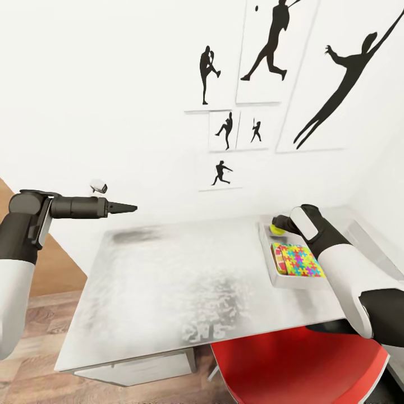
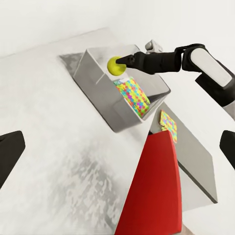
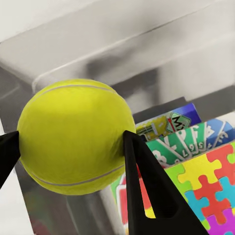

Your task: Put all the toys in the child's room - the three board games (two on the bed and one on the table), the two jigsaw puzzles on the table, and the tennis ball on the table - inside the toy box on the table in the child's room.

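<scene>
Head view: right claw [image 1: 276,223] grips tennis ball [image 1: 276,228] above toy box [image 1: 268,259] on bench [image 1: 168,292]; left wrist view: left claw [image 2: 117,147] open over bench; right wrist view: fingers [image 3: 147,186] clamp ball above jigsaw puzzle [image 3: 205,181].

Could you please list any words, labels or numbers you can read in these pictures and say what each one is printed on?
None reads in full.
Board game in the toy box: large white letters, cut off by the puzzle and the right gripper.
Board game behind it: a badge, too blurred.
Tennis ball: no print visible.
</scene>
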Controlling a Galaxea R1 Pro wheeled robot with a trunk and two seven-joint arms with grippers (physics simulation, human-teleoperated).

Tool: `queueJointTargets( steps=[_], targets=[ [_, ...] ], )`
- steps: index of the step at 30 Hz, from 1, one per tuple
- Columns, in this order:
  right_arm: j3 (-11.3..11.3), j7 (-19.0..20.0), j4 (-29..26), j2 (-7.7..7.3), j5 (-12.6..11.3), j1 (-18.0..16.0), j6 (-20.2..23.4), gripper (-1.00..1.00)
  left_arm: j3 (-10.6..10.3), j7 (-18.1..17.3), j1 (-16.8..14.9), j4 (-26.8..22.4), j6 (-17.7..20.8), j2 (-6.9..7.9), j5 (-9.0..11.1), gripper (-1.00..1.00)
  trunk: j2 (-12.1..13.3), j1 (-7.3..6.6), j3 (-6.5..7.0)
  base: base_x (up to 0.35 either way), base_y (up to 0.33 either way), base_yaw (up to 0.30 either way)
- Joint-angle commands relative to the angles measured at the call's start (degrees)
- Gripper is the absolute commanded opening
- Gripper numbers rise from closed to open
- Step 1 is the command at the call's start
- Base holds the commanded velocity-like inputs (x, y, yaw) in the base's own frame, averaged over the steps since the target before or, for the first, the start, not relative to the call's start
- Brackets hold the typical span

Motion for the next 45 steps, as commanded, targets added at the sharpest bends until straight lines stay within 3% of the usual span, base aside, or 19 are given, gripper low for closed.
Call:
queueJointTargets(
  steps=[1,13,14,45],
  targets=[
    [0.4,-0.5,-0.1,-0.16,-0.8,0.0,0.0,-1.0,0.1,-0.4,-0.1,0.0,0.6,0.0,-0.5,1.0,-0.1,0.03,-0.21,0.0,0.0,0.0],
    [0.4,-0.5,-0.2,-0.18,-0.8,0.0,0.0,-1.0,0.1,-0.4,-0.1,0.0,0.6,-0.07,-0.5,1.0,-0.1,0.03,-0.45,0.0,0.0,0.0],
    [0.4,-0.5,-0.1,-0.11,-0.8,0.0,0.0,1.0,0.1,-0.4,-0.1,0.0,0.6,-0.07,-0.5,1.0,-0.1,0.03,-0.45,0.0,0.0,0.0],
    [0.4,-0.5,-0.2,0.2,-0.8,0.0,0.0,1.0,0.0,-0.4,-0.1,0.0,0.6,-0.07,-0.5,1.0,-0.1,0.03,-0.27,0.0,0.0,0.0]
  ],
)
